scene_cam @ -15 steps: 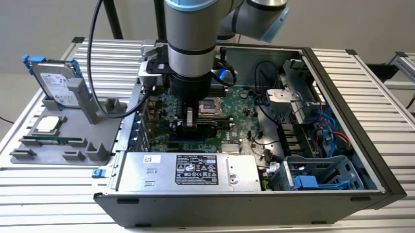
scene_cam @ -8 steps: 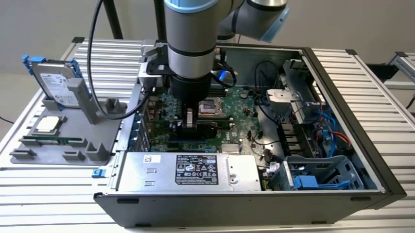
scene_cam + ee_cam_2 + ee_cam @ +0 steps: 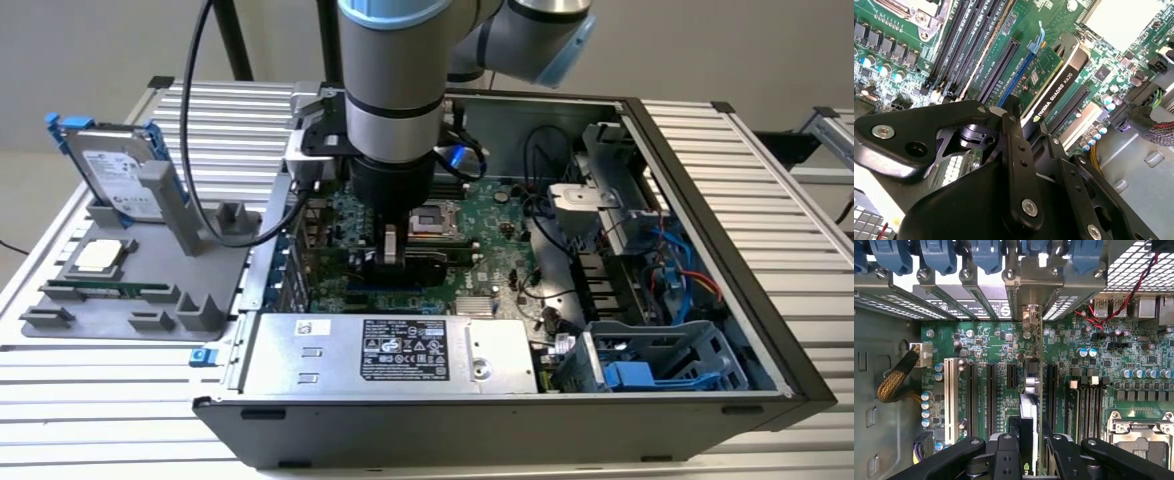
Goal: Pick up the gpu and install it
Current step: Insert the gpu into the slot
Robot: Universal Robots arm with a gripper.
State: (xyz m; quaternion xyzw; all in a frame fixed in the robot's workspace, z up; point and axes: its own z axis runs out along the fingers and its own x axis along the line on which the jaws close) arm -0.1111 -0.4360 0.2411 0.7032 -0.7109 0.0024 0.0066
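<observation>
The gpu [image 3: 447, 258] stands on edge inside the open computer case, low over the motherboard's expansion slots. In the second wrist view the gpu [image 3: 1064, 80] shows its black shroud and green board beside a long blue slot [image 3: 1016, 80]. The first wrist view sees the gpu [image 3: 1029, 385] edge-on, with its silver bracket end at the case's rear slot openings. My gripper [image 3: 390, 250] [image 3: 1029, 120] [image 3: 1029, 432] reaches straight down from above. Its black fingers [image 3: 1006, 450] are shut on the card's upper edge. I cannot tell whether the card is seated in a slot.
A grey fixture [image 3: 120, 320] at the exterior view's left holds a silver hard drive with blue rails [image 3: 114, 170], a processor chip [image 3: 96, 257] and a memory stick [image 3: 107, 290]. The power supply [image 3: 387, 350], blue drive cage [image 3: 641, 360], cables [image 3: 681, 270] and processor socket [image 3: 438, 220] crowd the case.
</observation>
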